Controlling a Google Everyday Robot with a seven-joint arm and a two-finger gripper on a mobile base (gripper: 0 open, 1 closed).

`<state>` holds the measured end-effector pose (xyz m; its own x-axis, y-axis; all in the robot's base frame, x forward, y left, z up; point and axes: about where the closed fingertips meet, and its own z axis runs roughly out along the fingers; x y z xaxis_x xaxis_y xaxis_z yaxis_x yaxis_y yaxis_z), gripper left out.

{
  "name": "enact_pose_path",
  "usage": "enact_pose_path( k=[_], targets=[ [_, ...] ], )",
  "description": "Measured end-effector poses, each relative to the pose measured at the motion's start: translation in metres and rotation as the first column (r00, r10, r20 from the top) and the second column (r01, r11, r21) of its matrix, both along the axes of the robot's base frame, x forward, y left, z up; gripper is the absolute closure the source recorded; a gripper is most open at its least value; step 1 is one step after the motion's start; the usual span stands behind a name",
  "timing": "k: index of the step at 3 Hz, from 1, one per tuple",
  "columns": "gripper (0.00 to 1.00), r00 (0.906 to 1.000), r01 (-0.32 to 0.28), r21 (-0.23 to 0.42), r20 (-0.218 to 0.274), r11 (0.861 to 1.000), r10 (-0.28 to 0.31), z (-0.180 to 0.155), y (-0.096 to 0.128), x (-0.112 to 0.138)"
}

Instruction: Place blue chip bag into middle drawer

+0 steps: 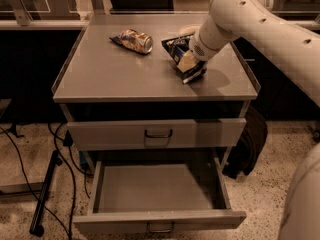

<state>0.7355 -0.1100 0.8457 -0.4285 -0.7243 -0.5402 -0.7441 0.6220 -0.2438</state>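
One cabinet (100, 79). Two grey drawers: one upper drawer (110, 133), shut; one middle drawer (125, 221), pulled open. On top, three items: one blue chip bag (174, 46), one gold-brown can (135, 40), one white bowl (186, 30), mostly hidden behind arm. One robot arm (260, 24), one gripper (191, 68), down on blue chip bag at right of cabinet top.
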Motion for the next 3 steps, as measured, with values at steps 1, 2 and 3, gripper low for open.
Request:
enact_pose_path(
  k=[1,2,3],
  targets=[
    [1.00,0.9998,-0.019,-0.012,0.010,1.000,0.019,0.006,0.000,-0.004],
    [1.00,0.9983,-0.055,-0.026,0.020,0.998,0.055,0.017,-0.001,-0.014],
    [1.00,0.9912,-0.131,-0.007,0.011,0.991,0.132,0.028,-0.007,-0.030]
  ],
)
